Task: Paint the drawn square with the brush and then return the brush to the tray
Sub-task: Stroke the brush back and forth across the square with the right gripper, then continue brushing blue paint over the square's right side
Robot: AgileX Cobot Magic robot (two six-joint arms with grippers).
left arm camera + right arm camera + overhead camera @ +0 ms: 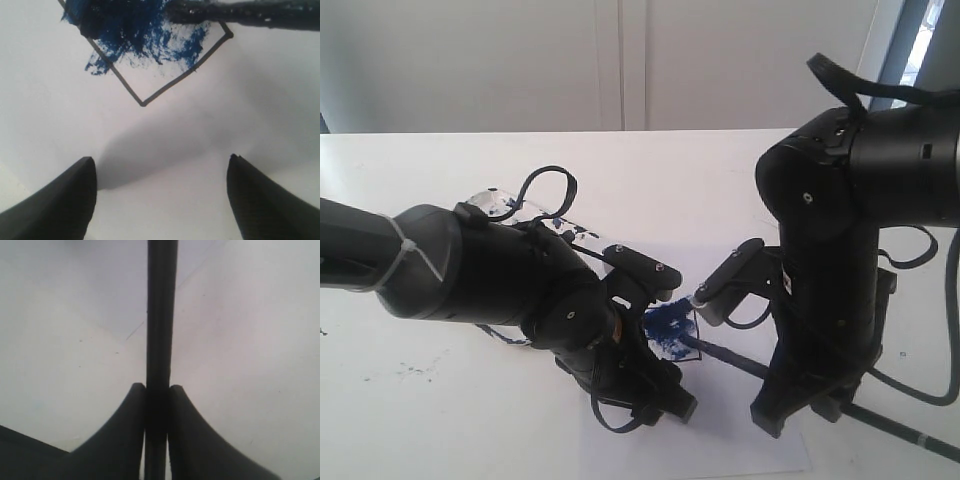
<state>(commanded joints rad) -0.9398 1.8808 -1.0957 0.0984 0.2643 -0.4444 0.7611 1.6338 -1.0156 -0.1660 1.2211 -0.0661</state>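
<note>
The drawn square [165, 65] is a black outline on white paper, its far part smeared with dark blue paint; it also shows as the square [670, 328] between the two arms. The brush [740, 362] lies slanted across the paper with its tip on the blue patch. Its black shaft [161, 315] is pinched between the fingers of my right gripper [157, 390]. Over the paper just short of the square, my left gripper [161, 165] stands open and holds nothing. The tray [505, 205], splattered blue, shows only partly behind my left arm.
The white paper sheet [740, 440] lies on a white table [410, 400] with a few small dark specks at the left. The brush's handle end [920, 445] sticks out past my right arm toward the table's right edge.
</note>
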